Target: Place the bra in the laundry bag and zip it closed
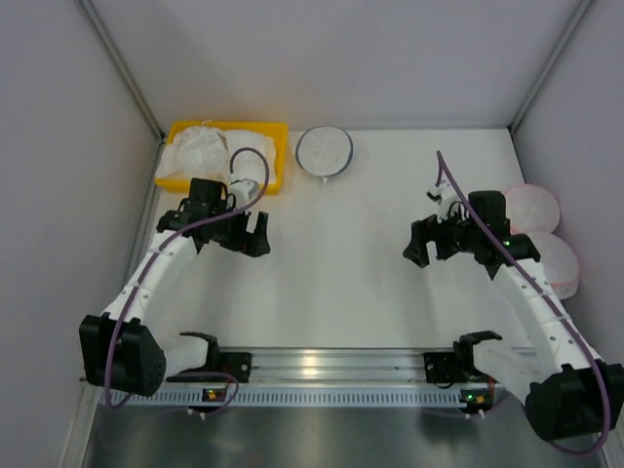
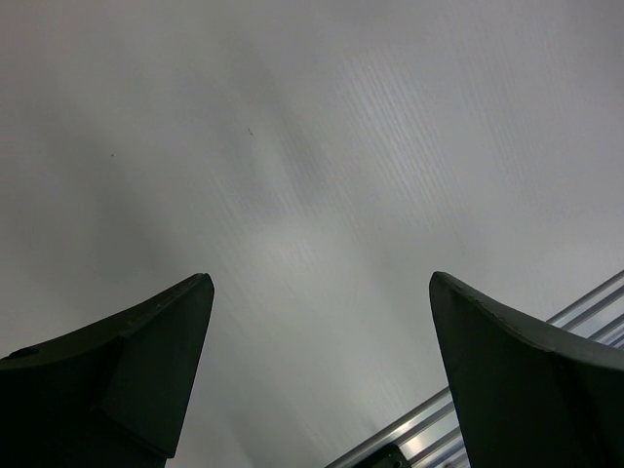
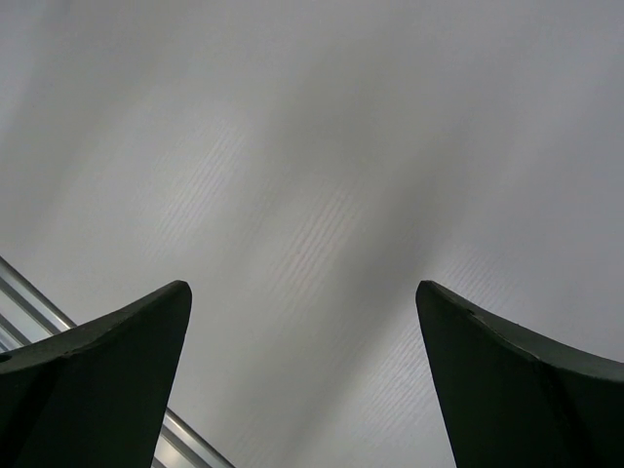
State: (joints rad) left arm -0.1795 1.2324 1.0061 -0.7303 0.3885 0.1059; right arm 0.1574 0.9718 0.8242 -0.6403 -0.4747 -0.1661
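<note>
The laundry bag (image 1: 324, 150), a round white mesh pouch with a dark grey rim, lies flat at the back of the table, just right of the yellow tray. No pale pink bra shows in any view. My left gripper (image 1: 259, 234) hovers over the bare table in front of the tray, open and empty. In the left wrist view (image 2: 320, 283) its jaws stand wide apart over white table. My right gripper (image 1: 415, 242) is open and empty over the table's right half. In the right wrist view (image 3: 302, 288) only table shows between the jaws.
A yellow tray (image 1: 276, 129) at the back left holds white lumpy garments (image 1: 200, 148). Two round mesh pouches with pink rims (image 1: 533, 207) lie at the right edge. Grey walls enclose the table. An aluminium rail (image 1: 322, 366) runs along the near edge.
</note>
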